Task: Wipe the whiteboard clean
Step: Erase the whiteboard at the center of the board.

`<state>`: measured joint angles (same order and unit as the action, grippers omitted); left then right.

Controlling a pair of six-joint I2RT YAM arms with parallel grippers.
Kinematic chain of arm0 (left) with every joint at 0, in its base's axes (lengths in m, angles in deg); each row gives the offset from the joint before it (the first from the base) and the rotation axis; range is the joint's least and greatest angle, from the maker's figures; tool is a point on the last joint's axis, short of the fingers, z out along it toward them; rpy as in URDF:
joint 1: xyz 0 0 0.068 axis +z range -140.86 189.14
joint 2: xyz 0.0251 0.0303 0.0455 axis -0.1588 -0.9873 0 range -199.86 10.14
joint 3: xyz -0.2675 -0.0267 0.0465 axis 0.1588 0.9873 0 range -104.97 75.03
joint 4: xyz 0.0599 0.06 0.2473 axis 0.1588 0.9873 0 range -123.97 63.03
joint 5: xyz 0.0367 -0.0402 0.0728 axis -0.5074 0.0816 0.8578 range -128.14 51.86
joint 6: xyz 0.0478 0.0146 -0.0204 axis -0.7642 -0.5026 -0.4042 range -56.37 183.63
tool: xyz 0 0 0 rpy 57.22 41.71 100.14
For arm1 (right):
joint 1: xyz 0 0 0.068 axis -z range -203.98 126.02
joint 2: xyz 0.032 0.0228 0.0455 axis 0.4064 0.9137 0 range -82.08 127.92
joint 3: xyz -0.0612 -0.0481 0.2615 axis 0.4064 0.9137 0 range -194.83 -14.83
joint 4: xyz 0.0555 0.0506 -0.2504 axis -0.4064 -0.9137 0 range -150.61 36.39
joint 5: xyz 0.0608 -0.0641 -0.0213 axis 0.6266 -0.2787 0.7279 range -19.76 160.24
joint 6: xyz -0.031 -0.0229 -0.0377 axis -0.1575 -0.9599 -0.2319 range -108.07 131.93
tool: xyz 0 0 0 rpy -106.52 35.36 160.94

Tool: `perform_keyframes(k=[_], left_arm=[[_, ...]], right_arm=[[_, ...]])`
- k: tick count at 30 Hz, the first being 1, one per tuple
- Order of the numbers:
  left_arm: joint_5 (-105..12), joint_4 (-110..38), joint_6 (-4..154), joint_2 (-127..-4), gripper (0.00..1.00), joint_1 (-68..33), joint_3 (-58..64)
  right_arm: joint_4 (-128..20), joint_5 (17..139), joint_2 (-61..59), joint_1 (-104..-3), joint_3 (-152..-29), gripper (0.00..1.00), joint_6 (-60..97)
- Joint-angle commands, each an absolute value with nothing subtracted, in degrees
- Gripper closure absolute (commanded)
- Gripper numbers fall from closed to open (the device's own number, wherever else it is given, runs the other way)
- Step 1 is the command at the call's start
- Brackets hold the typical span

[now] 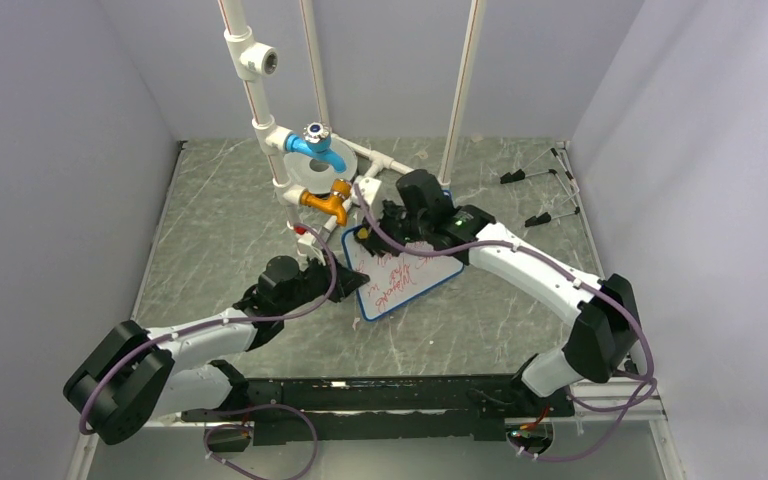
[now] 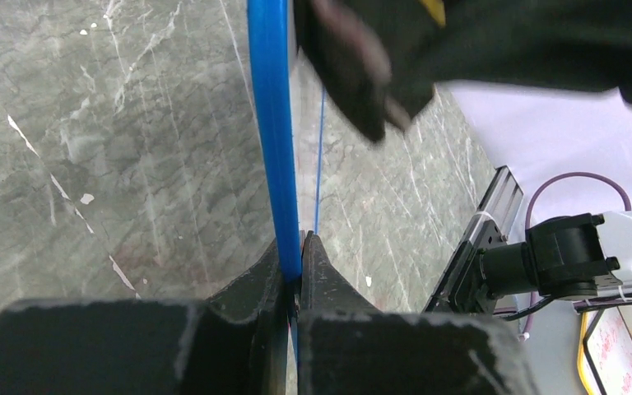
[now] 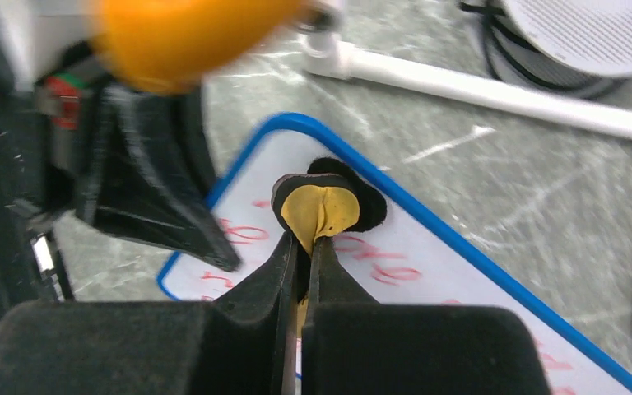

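Right now the whiteboard [image 1: 405, 275] is held up over the middle of the surface, turned at an angle, near the foot of the pipe frame [image 1: 260, 120]. Red writing covers most of its face. My left fingers [image 1: 336, 272] are clamped on its left edge. In the left wrist view the blue rim [image 2: 271, 123] runs edge-on straight down between them [image 2: 306, 255]. The board is raised off the surface on that side.

My right fingers [image 1: 370, 236] are pressed together on an eraser [image 3: 321, 206], a yellow pad with a black underside. It is over the board's far left corner [image 3: 428, 271], just inside the rim and close to the first red marks. The orange tap [image 3: 189, 33] hangs just beyond that corner, with the blue tap [image 1: 312, 145] and the grey disc [image 1: 310, 175] behind it. Some black clips [image 1: 540, 195] lie well apart at the far right of the surface [image 1: 210, 230].
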<state>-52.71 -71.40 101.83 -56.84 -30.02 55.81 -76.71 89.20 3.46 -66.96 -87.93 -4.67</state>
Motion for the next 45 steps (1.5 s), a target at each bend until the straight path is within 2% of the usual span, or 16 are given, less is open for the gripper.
perform_keyframes(k=[1,10,20,28,32,37,45], left_arm=[[-59.77,-72.95,98.18,-56.40,1.00,-32.27,54.03],[-59.08,-73.51,98.31,-55.73,1.00,-32.27,55.29],[-57.31,-70.51,96.65,-53.71,1.00,-32.29,54.84],[-56.98,-70.12,96.04,-52.72,1.00,-32.31,55.28],[-56.63,-68.23,95.08,-52.82,1.00,-32.30,54.17],[-56.27,-67.78,95.27,-52.06,1.00,-32.34,54.47],[-56.85,-69.63,95.65,-52.21,1.00,-32.33,55.74]], right_arm=[[-78.05,95.51,5.82,-72.54,-89.34,1.00,-8.94],[-75.84,86.85,3.13,-66.33,-86.52,1.00,-9.50],[-83.54,94.07,6.39,-71.75,-87.00,1.00,-18.50],[-76.68,92.30,2.49,-62.20,-84.08,1.00,-11.98],[-78.54,98.66,2.99,-65.18,-83.32,1.00,-13.96],[-80.50,98.36,5.61,-72.03,-84.60,1.00,-16.31],[-76.75,91.21,4.10,-67.39,-84.70,1.00,-11.46]])
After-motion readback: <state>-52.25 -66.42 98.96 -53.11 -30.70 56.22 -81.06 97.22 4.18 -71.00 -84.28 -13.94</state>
